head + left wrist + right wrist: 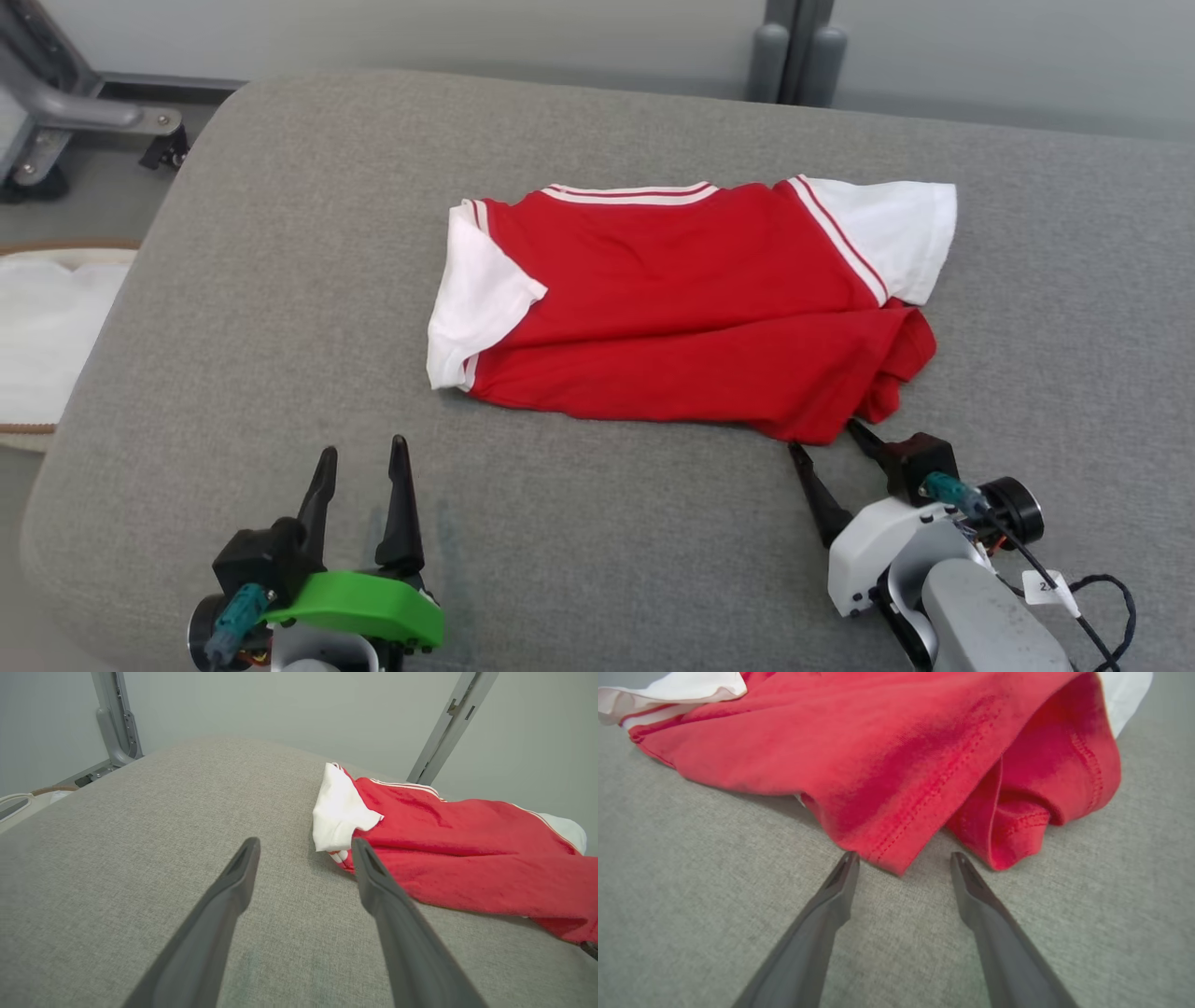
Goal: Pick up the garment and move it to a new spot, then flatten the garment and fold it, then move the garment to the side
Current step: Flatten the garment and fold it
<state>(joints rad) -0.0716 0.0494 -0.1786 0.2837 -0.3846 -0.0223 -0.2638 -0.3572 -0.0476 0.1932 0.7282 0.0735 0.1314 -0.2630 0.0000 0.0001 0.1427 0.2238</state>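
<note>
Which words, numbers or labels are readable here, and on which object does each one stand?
"2": white tag, lower right of the head view; it seems to begin so, but the rest is too small to read.
Garment: no print or label is visible on it.

Soft, even, bright light filled the room. The rumpled red-and-white cotton shirt (691, 308) cast just a thin shadow under its lower edge on the grey fabric-covered table top. Both wrist views bowed towards their edges, and the long dark fingers (219, 914) looked soft at bottom centre.
</note>
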